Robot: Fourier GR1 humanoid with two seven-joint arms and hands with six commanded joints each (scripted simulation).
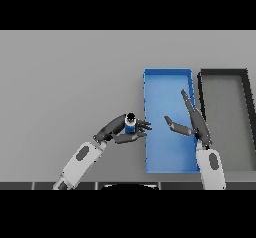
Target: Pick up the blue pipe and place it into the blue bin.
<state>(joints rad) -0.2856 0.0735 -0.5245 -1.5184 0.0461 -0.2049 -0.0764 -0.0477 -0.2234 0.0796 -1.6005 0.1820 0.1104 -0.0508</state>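
Nearest the lower edge, the two white and grey arms are seen rising onto the grey counter [60,82]. The left hand [121,130] is curled round the blue pipe [130,126], with fingers above and thumb below; the pipe is held upright, its dark end facing the view. The pipe is thus found just beside the left wall of the blue bin [168,73], with the fingertips reaching over that wall; whether the pipe is clear of the counter cannot be told.

The right hand [192,123] is held over the bin's interior, fingers straight and spread from the thumb, and nothing is grasped by it.

Farther off and to the right, a dark grey bin [223,72] is set just beside the blue one, the two walls almost touching.

The pipe is judged to be a short, stiff and light piece, probably smooth-walled and so liable to slip or turn in a loose grasp. It is best held round the middle of its body, as it is now, so that it does not tip. The carrying step is judged nearly complete: only a short move across the bin wall and a release appear to be left.
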